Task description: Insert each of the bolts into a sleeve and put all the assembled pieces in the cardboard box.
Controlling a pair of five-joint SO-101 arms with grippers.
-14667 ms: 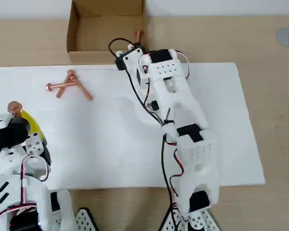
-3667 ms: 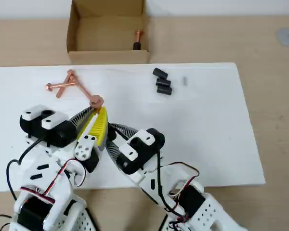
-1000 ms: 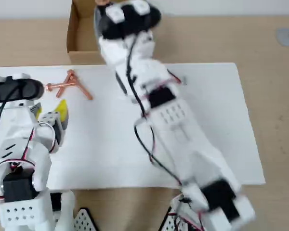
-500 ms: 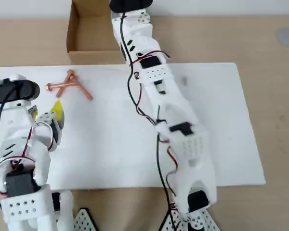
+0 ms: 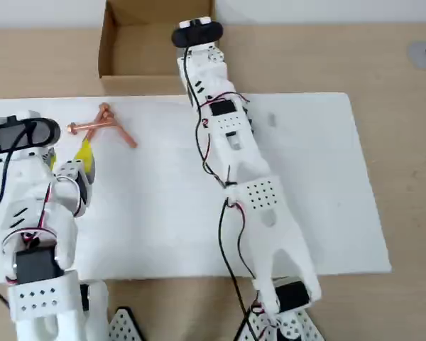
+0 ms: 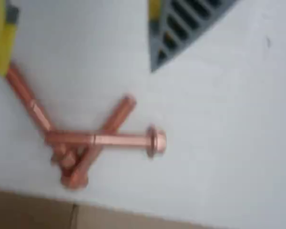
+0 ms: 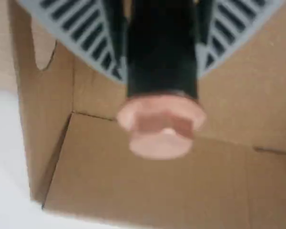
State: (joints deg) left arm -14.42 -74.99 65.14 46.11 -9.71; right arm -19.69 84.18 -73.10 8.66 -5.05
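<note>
The step in hand looks like the drop-off of an assembled piece. The right hand [image 7: 162, 45] is clamped on a black cylindrical sleeve [image 7: 162, 52], its grey ribbed fingers [image 7: 86, 45] pressed against either side. The flanged head of a copper-coloured metal bolt [image 7: 161, 125] sticks out of the sleeve's lower end. From above, the right arm is stretched out to the far side of the scene, with its wrist over the near right part of the open brown cardboard box [image 5: 138, 50]. The right wrist view looks straight down past the piece at the box's floor and walls, so the piece hangs inside the box's outline and is not yet on the floor.

The next move, as I judge it, is to part the fingers and let the piece fall. If the arm lowers a little first, the piece should be less likely to bounce.

The left hand [image 6: 78, 64] is near the left side, with its yellow finger and grey finger apart and nothing between them. Just beyond it three loose copper bolts [image 6: 100, 140] lie crossed in a small pile on the white sheet [image 5: 163, 206] that covers the wooden worktop [image 5: 401, 142]. The yellow finger's tip is just beside one shank. These bolts have no sleeves on them, so more rounds of the task remain.
</note>
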